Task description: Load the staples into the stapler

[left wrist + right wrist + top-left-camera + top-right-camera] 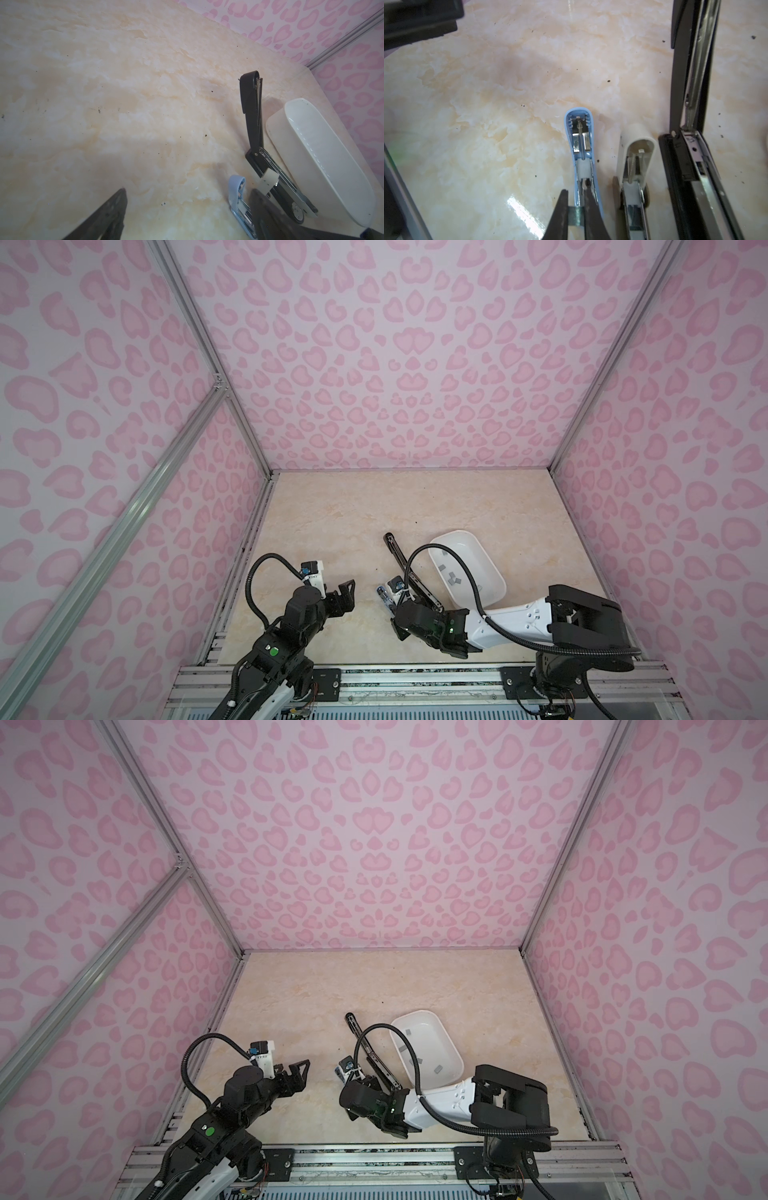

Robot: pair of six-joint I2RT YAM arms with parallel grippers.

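Staples (576,216) sit pinched in right end effector (576,190) at blue stapler (580,149); left end effector (348,597) gapes wide.

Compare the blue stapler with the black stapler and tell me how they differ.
Colour: the blue stapler is pale blue, the black stapler black. Size: the black stapler is far longer than the blue stapler. Place: the black stapler lies beside the white tray; the blue stapler lies farther off, at the right end effector, which pinches a staple strip. Both lie opened, rails exposed.
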